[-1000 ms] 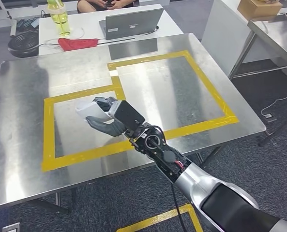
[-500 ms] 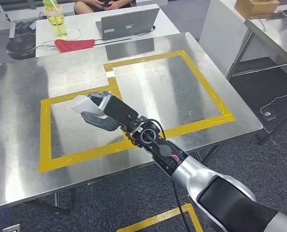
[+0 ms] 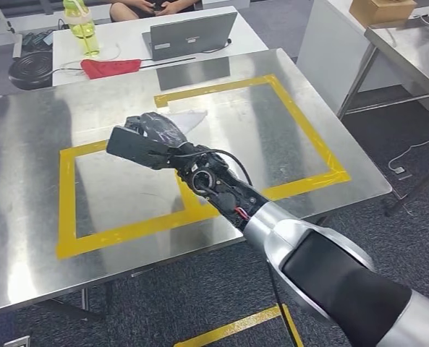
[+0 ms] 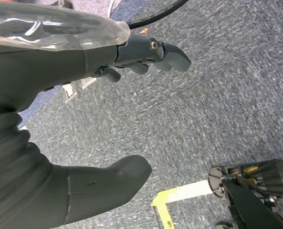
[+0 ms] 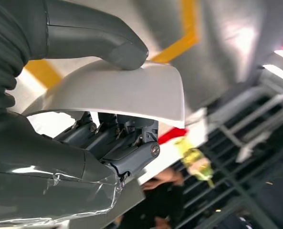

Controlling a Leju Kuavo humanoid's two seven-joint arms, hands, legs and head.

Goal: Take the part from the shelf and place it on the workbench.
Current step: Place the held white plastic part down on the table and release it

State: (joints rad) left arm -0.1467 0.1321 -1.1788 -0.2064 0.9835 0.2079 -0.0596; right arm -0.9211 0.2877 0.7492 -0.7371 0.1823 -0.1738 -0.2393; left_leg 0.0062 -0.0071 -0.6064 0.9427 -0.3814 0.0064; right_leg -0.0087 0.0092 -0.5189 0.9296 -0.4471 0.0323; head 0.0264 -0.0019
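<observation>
My right hand [image 3: 146, 137] hovers over the steel workbench [image 3: 32, 159], above the far edge of the left yellow-taped rectangle [image 3: 67, 210]. Its dark back faces the head camera. In the right wrist view the white curved part [image 5: 132, 93] is gripped between the thumb [image 5: 96, 36] and the fingers [image 5: 129, 143], with the taped bench top behind it. My left hand [image 4: 107, 119] hangs over grey carpet, thumb and fingers apart, holding nothing.
A second yellow-taped rectangle [image 3: 310, 130] lies on the bench's right half. Behind the bench a white table carries a laptop [image 3: 192, 32], a green bottle [image 3: 81, 25] and a red cloth [image 3: 111, 67]; a person [image 3: 146, 7] sits there. Another steel table [image 3: 414, 50] stands at the right.
My right hand has turned over and moved a little farther across the bench. The white part, plainly seen at its left before, now sticks out to the right of the hand in the head view.
</observation>
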